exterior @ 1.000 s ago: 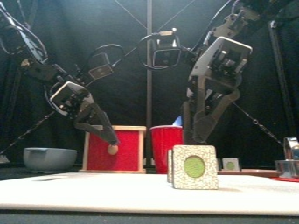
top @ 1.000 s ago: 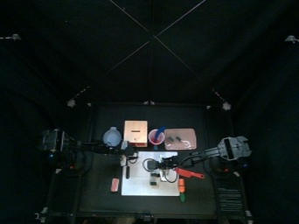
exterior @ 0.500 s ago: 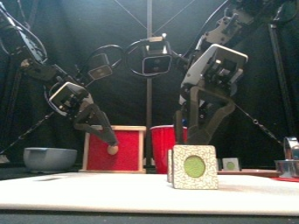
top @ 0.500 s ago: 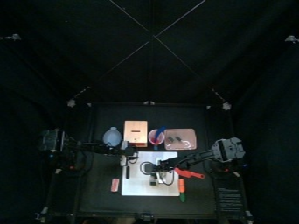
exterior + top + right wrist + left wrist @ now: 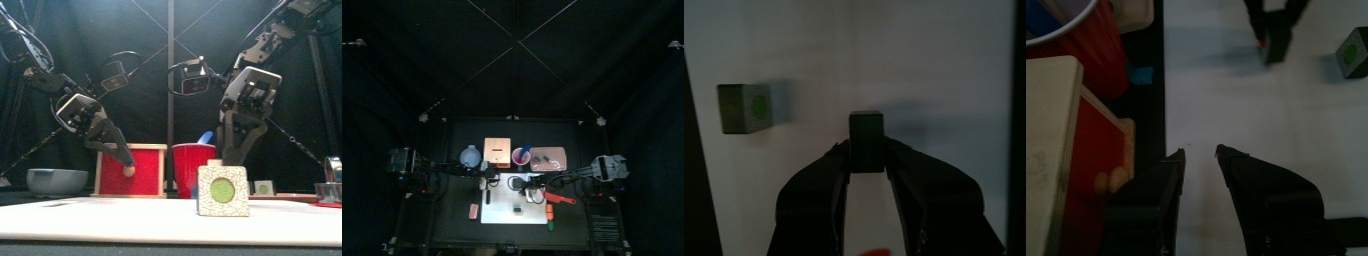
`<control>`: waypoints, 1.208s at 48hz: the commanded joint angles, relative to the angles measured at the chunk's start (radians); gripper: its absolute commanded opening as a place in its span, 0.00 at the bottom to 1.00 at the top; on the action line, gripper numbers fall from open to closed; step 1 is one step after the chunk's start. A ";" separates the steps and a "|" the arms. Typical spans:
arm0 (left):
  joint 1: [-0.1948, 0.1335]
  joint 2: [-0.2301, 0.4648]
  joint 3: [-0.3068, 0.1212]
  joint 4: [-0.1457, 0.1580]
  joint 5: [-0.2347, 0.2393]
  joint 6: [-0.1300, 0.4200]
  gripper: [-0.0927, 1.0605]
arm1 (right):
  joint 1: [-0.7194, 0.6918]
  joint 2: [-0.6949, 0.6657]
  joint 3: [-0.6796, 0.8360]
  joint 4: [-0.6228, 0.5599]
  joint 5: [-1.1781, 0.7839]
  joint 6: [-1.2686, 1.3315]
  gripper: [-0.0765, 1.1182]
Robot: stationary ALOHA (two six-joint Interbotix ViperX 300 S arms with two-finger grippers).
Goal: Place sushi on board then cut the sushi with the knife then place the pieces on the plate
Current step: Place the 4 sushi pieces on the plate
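Pinches one dark green toy sushi block in barely parted right jaws, above white cutting board; second block standing beside. Holds left jaws slightly apart, empty, near board's far edge; bare board rightward.

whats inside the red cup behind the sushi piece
Only the tip of a blue knife pokes above the rim of the red cup. The cup's wall hides the rest of the knife and anything else inside, and the top view shows too little to tell.

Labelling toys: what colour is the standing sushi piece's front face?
Sushi piece: speckled white, green centre; front view.
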 commanded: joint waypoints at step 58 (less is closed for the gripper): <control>0.003 0.006 -0.006 -0.002 -0.005 -0.002 0.72 | -0.614 -0.135 0.252 -0.121 -0.072 -0.003 0.76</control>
